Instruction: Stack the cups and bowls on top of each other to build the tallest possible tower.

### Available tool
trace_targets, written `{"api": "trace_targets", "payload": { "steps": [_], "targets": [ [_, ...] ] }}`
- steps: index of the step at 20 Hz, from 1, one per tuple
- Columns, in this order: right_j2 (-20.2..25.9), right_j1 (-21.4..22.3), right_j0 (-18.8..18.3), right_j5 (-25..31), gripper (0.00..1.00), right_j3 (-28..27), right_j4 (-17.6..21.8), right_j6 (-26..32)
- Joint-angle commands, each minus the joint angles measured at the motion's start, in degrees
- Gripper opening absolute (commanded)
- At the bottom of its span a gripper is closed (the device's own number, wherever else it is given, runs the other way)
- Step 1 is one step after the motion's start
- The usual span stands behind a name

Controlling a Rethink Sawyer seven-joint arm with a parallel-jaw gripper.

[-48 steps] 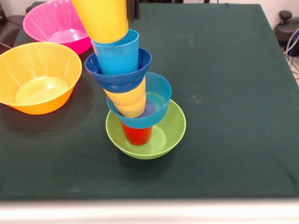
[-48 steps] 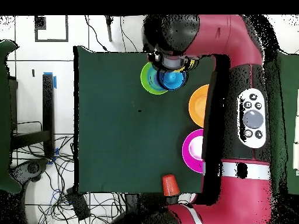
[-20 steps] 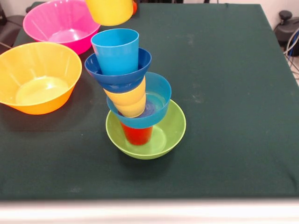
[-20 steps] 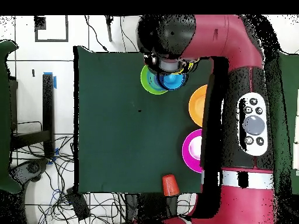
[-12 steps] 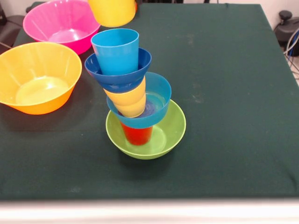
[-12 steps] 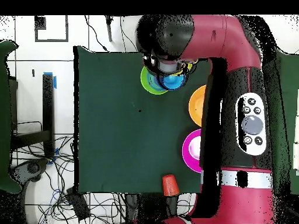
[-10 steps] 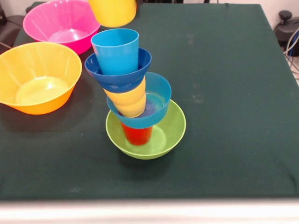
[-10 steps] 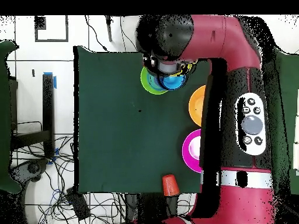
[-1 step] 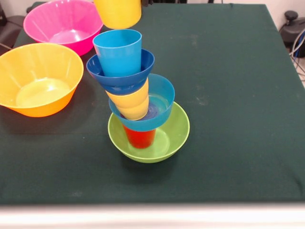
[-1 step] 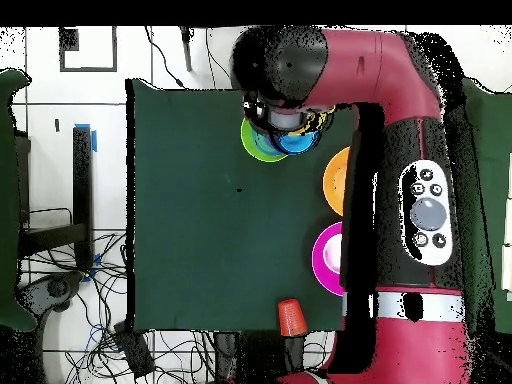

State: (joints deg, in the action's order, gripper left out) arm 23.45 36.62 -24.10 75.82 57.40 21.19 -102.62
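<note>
Since 2.4 s ago the glossy yellow plastic cup has shifted slightly in the air and now hangs clear above the light blue plastic cup, only its lower part showing at the front view's top edge. Tower leans, bottom to top: medium green plastic bowl, red cup, small light blue bowl, second yellow cup, small dark blue bowl, light blue cup; large pink bowl and large yellow-orange bowl sit apart on the dark green table, orange cup at its edge overhead. My gripper has the yellow cup, but its fingers are hidden under my arm, so I can't tell how far it's open.
</note>
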Motion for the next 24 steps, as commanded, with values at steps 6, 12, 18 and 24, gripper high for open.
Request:
{"api": "trace_targets", "payload": {
  "steps": [6, 12, 18, 24],
  "targets": [
    [1.9, -2.0, 0.0, -2.4, 0.00, 5.5, 4.0, 13.8],
    [2.0, -2.1, -0.3, -2.0, 0.00, 5.0, 4.1, 14.6],
    [2.2, -2.1, -0.5, -2.0, 0.00, 4.7, 4.1, 14.9],
    [2.5, -3.1, -0.4, -2.2, 0.00, 3.3, 4.5, 15.1]
  ]
}}
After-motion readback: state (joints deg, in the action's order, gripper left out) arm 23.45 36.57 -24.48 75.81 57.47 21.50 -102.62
